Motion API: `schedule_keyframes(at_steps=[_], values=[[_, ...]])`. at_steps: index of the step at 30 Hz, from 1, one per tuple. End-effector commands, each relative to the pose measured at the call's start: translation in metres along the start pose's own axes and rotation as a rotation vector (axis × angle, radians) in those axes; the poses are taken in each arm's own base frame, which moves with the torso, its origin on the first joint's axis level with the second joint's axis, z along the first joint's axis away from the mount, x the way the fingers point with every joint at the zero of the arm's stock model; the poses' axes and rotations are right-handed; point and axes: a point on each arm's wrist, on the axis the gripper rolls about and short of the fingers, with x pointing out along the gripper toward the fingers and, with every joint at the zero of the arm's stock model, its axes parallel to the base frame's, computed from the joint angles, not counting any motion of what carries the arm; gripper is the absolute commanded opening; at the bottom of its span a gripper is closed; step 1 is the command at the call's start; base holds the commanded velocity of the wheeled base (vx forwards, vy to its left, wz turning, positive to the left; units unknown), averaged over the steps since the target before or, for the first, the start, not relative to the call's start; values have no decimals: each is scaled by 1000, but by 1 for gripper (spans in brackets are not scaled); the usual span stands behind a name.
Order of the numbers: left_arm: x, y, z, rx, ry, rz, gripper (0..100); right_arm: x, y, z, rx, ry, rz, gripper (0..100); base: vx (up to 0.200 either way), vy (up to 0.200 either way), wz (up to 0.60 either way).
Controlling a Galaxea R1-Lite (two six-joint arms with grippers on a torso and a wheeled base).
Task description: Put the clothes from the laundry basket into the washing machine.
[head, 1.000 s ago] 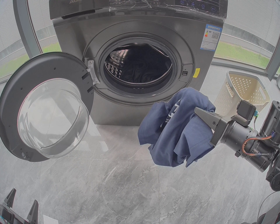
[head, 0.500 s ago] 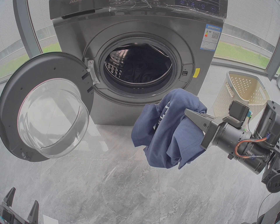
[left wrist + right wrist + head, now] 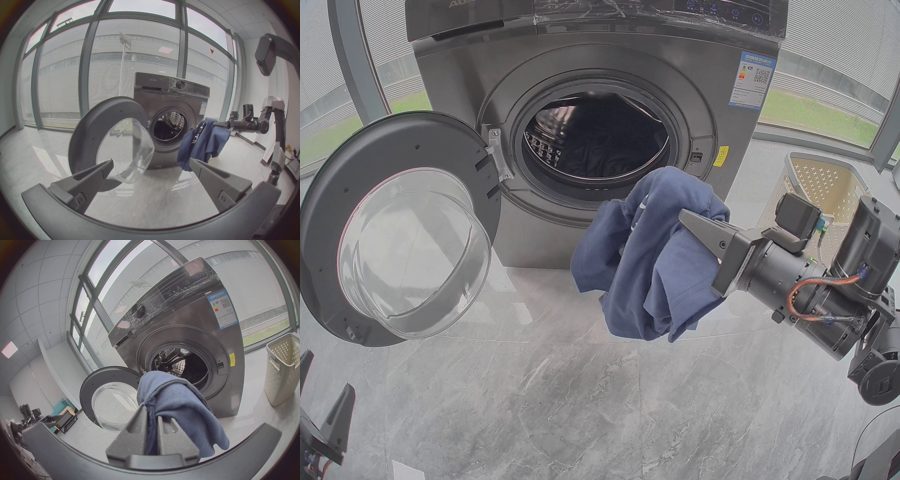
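One blue garment (image 3: 650,262), bunched and dangling above the floor (image 3: 550,400), and the right jaws are clenched on it, just in front of the washer (image 3: 456,69) and a little below its open porthole. One washer, one door (image 3: 394,144) swung wide to the left. One dark heap (image 3: 606,144) lies in the drum. One cream basket (image 3: 831,181) stands at the washer's right. The left jaws hang low, spread wide, gripping nothing. Grey marbled floor, tall windows (image 3: 56,72) behind.

Right hand (image 3: 687,219), arm outstretched, clamps the blue shirt (image 3: 650,262); left hand (image 3: 151,162) sits low, spread wide.
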Motion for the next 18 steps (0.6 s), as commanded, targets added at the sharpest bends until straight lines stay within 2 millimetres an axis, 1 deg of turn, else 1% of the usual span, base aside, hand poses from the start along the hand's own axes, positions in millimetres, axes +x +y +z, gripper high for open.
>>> schedule_keyframes(at_steps=[1,4,5,7,9,10,11,15,18], values=[[52,0,25,-41,90,-132,100,21,2,-17,5,10,7,0,0,0,0],[69,-4,28,-49,114,-205,100,25,2,-20,5,-1,10,0,0,0,0],[70,-4,28,-49,114,-211,100,25,2,-20,5,-3,11,0,0,0,0],[81,-8,33,-55,119,-286,100,25,2,-19,7,-15,14,0,0,0,0],[84,-10,34,-60,126,-330,100,25,3,-17,7,-20,17,0,0,0,0],[90,-14,36,-71,141,-398,100,27,3,-13,9,-38,16,0,0,0,0],[93,-16,37,-76,149,-423,100,29,4,-10,10,-48,19,0,0,0,0],[116,-26,45,-117,196,-519,100,39,9,7,19,-110,35,0,0,0,0],[132,-36,46,-141,236,-579,100,50,11,7,20,-124,37,0,0,0,0]])
